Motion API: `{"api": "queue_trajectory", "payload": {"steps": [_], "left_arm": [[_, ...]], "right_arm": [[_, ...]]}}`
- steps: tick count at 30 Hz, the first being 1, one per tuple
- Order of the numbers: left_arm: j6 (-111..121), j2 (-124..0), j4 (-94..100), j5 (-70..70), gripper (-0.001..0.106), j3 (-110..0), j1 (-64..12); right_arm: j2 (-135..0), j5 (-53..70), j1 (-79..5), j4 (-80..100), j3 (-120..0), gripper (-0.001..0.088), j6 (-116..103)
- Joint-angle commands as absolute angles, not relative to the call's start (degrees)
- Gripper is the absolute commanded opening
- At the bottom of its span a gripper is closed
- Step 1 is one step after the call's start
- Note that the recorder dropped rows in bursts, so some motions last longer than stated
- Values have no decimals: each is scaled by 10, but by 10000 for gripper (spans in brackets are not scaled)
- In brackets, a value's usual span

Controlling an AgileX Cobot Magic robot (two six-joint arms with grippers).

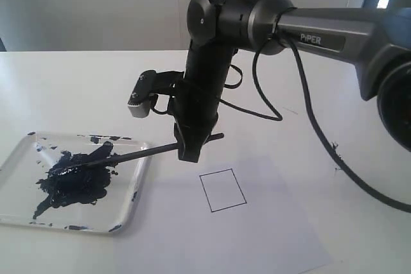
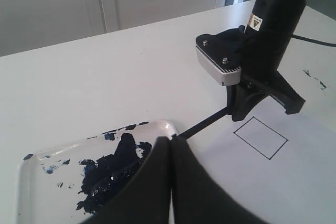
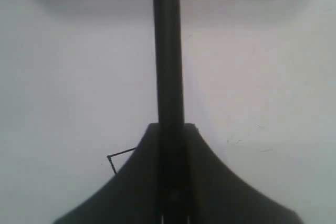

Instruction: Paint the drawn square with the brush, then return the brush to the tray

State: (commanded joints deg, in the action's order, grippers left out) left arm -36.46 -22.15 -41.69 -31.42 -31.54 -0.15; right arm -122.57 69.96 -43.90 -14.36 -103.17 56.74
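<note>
Black, the brush (image 1: pixel 141 153) stuck out toward nine o'clock from the right gripper (image 1: pixel 188 154), clamped on it, its arm pointing steeply downward.

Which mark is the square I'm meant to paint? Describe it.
On the white table, find the white paper sheet beside the paint-smeared tray. The drawn square is a thin black outline on that sheet, near the right gripper. Its inside is clean white, unlike the tray's ragged blue-black blob.
</note>
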Motion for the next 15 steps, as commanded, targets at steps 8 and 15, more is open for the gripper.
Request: {"api": "queue_trajectory", "payload": {"steps": [8, 15], "left_arm": [[-365, -221, -416, -314, 0, -315, -2], [-365, -221, -415, -314, 0, -315, -2]], "right_arm": [[-1222, 700, -439, -144, -1032, 0, 566], [-1222, 700, -439, -110, -1032, 0, 549]]}}
